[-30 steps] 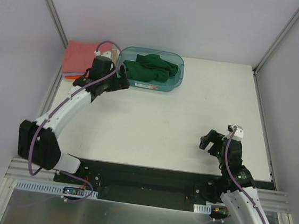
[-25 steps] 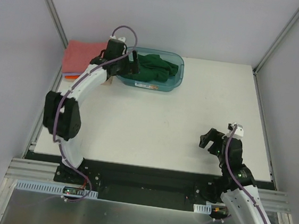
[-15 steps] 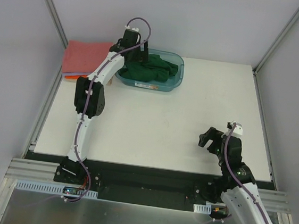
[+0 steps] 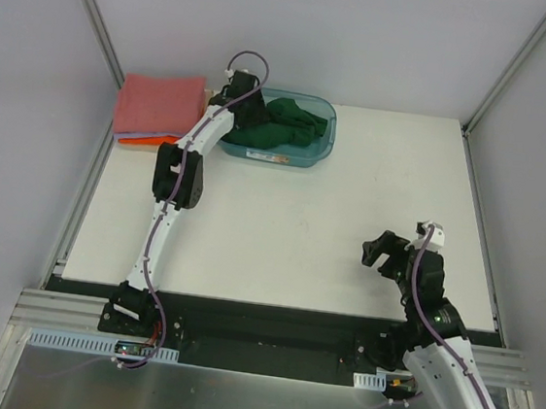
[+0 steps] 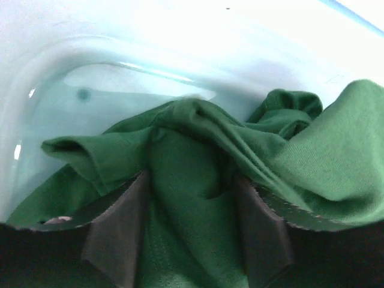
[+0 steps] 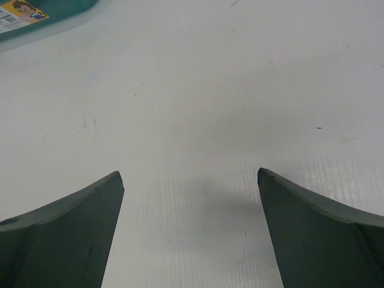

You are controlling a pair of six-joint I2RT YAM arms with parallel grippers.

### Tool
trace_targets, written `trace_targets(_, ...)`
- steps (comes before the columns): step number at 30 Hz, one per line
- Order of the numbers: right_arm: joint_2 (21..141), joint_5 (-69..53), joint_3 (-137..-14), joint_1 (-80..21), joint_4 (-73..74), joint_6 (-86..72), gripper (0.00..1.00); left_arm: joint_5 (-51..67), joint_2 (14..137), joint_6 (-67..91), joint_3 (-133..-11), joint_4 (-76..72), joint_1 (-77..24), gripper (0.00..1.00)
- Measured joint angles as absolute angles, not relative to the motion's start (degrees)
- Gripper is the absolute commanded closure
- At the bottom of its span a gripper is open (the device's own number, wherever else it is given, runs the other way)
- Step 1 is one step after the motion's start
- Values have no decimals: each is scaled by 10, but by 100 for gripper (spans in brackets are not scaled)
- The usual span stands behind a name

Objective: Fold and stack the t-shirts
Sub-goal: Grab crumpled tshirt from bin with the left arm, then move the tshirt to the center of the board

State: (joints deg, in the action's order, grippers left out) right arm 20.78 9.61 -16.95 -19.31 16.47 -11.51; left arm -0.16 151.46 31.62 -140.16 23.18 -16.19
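Dark green t-shirt point(image 4: 283, 126): unfolded and crumpled, lying inside the teal bin point(image 4: 325, 140) at the far edge of the surface point(image 4: 281, 225). The cloth is a matte knit, heaped in soft ridges and deep creases.

The bin is translucent glossy plastic with rounded corners.

Just left of the bin is a folded stack, square-edged and flat: salmon-pink shirt point(image 4: 157, 102) on top, an orange shirt point(image 4: 141, 140) showing below it.

Left jaws are down in the bin. The left wrist view shows the dark pads point(image 5: 120, 228) on either side of a raised fold of green cloth. I cannot tell whether they pinch it. The top view hides this under the wrist.

Right jaws are spread wide with nothing between them, over bare white surface. Only the right wrist view shows the surface's fine ribbing; a printed label point(image 6: 18, 13) on the bin shows in the top view too.
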Motion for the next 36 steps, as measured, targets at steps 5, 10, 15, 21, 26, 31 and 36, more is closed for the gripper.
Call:
trace_targets(5,180,96,-169,-193,165,-115,4,46,1528,361,-1408,204,-156,100)
trace_targets(10,169,99,-167,-193,165,-115,4,88,1523,376,-1408,182,-155,100)
trace_targets(15,168,105,-160,-193,173,-113,4,133,1454,366,-1386,180,-157,100)
trace_targets(21,157,108,-160,-193,174,-109,4,144,1230,299,-1310,175,-184,100)
trace_targets(26,140,112,-160,-193,174,-103,4,155,1049,249,-1284,154,-235,100)
trace_targets(31,121,110,-160,-193,183,-103,4,183,922,215,-1260,153,-275,100)
trace_targets(36,98,98,-160,-193,199,-103,4,232,862,209,-1249,163,-290,100)
